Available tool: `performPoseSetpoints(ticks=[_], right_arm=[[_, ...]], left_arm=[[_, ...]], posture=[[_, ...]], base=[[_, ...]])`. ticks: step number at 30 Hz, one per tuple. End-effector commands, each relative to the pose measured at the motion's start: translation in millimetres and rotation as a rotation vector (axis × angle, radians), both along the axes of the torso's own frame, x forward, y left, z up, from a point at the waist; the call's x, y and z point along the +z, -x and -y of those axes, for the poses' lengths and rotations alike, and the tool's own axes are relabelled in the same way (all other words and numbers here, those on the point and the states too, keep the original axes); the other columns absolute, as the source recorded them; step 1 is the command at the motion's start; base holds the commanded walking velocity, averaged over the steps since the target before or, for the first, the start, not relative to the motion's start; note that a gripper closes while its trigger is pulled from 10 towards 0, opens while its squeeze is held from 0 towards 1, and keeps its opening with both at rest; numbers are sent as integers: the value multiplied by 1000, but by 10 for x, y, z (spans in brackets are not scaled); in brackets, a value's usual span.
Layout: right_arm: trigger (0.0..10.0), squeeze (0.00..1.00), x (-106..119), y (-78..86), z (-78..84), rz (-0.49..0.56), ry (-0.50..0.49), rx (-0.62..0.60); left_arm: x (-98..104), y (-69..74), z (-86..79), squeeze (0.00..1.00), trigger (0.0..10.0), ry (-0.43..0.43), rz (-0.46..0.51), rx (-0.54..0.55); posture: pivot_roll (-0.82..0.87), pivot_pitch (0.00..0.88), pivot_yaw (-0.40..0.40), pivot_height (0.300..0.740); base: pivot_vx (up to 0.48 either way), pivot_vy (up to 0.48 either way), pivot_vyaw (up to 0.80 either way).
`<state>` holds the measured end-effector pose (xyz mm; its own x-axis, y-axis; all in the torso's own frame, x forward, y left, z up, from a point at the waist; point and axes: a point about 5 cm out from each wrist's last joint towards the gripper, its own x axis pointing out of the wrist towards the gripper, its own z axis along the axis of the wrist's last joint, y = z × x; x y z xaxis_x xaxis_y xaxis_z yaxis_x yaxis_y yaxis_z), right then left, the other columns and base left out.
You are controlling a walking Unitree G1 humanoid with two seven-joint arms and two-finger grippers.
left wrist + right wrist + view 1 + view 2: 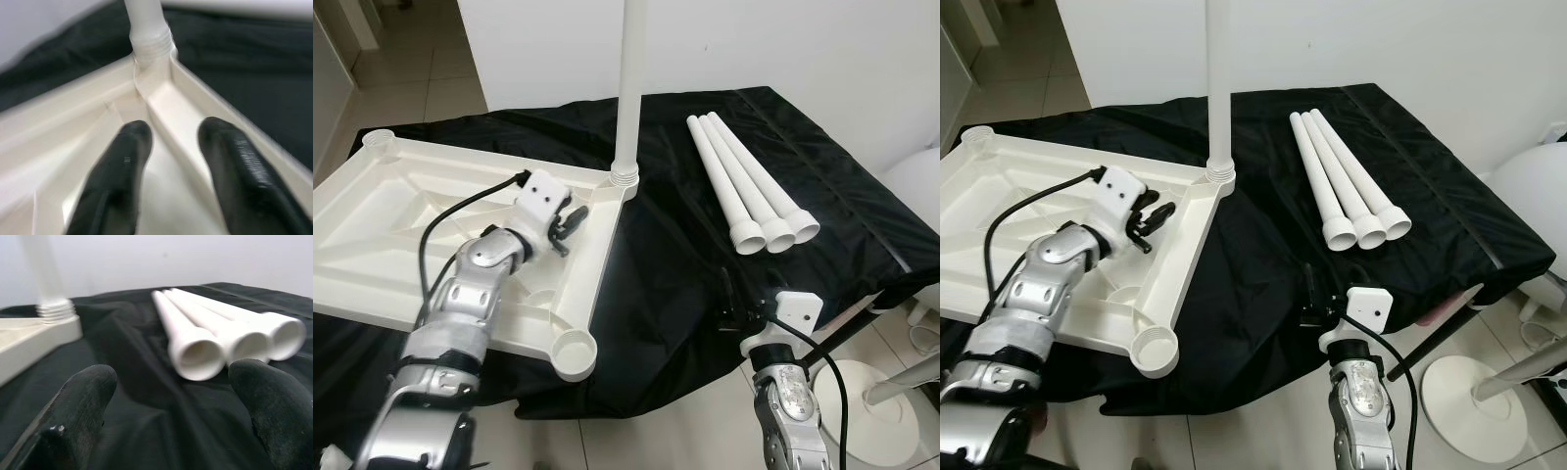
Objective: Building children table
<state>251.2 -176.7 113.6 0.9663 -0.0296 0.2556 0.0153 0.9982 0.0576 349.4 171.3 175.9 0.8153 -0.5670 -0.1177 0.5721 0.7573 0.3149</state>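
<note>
My left gripper point(566, 223) hovers over the upturned tabletop point(382, 211), inside its rim near the far right corner, fingers point(122, 166) parted with nothing between them. Through my left wrist camera the 2 black fingers point along the inner ribs toward the corner socket, where 1 fitted leg point(628, 88) stands upright, its ribbed collar seated in the corner.

My right gripper point(1317, 299) sits low at the near edge of the black cloth point(675, 264), fingers point(83, 396) spread wide and empty. My right wrist camera looks across the cloth at the open ends of the 3 loose legs point(215, 340), which lie ahead of the fingertips without touching them.

The tabletop is white plastic, lying underside up on the left half of the cloth, with round sockets at its corners. 1 empty socket point(574, 352) sits at the near right corner, another point(378, 139) at the far left corner. The 3 loose legs point(749, 186) lie side by side, touching one another, on the right part of the cloth, wide ends toward me, well apart from the tabletop.

Beyond the cloth is a white wall point(783, 39). On the tiled floor to my right stands a round white base point(876, 411).
</note>
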Motion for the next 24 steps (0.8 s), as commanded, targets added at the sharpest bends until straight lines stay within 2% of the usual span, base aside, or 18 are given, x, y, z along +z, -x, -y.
performPoseSetpoints(ticks=[1,2,5,6,7,8,9,11,13,17,18,19,20,21,23,24], right_arm=[[10000,0,-22,-2,24,-7,-2,-4],[10000,0,-22,-3,30,-7,0,-4],[10000,0,-22,-5,32,-7,1,-5],[10000,0,-24,-4,38,-8,2,-5],[10000,0,-24,-4,38,-8,2,-5],[10000,0,-28,-5,42,-10,4,-5],[10000,0,-30,-7,45,-11,6,-3],[10000,0,-30,-7,45,-11,6,-3],[10000,0,-34,-6,49,-14,13,3],[10000,0,-34,-6,49,-14,13,3],[10000,0,-35,-5,54,-15,14,4],[10000,0,-35,-5,54,-15,14,4],[10000,0,-41,4,79,-18,20,4],[10000,0,-41,4,79,-18,20,4],[10000,0,-58,17,93,-26,26,9],[10000,0,-58,17,93,-26,26,9]], left_arm=[[-20,37,-149,1000,10000,-8,-28,-10],[-35,45,-240,1000,10000,-38,-34,4],[-44,53,-295,1000,10000,-62,-35,10],[-39,75,-388,1000,10000,-101,-27,13],[-39,75,-388,1000,10000,-101,-27,13],[-34,101,-493,0,10000,-105,-52,9],[-13,158,-609,0,10000,-125,-73,-12],[-13,158,-609,0,10000,-125,-73,-12],[4,296,-846,0,10000,-171,-152,-47],[4,296,-846,0,10000,-171,-152,-47],[7,349,-946,0,10000,-206,-179,-42],[7,349,-946,0,10000,-206,-179,-42],[51,482,-1174,0,10000,-248,-232,-22],[51,482,-1174,0,10000,-248,-232,-22],[98,624,-1279,0,10000,-254,-280,-50],[98,624,-1279,0,10000,-254,-280,-50]], posture=[[6,69,24,740],[6,69,24,740],[6,69,24,740],[16,72,16,740],[16,72,16,740],[16,72,16,740],[23,79,10,740],[23,79,10,740],[27,84,10,740],[27,84,10,740],[30,85,9,740],[30,85,9,740],[36,89,5,740],[36,89,5,740],[54,93,-7,740],[54,93,-7,740]], base=[[0,0,0],[0,0,0],[0,0,0],[0,0,0],[0,0,0],[0,0,0],[0,0,0],[0,0,0],[0,0,0],[0,0,0],[0,0,0],[0,0,0],[0,0,0],[0,0,0],[0,0,0],[0,0,0]])
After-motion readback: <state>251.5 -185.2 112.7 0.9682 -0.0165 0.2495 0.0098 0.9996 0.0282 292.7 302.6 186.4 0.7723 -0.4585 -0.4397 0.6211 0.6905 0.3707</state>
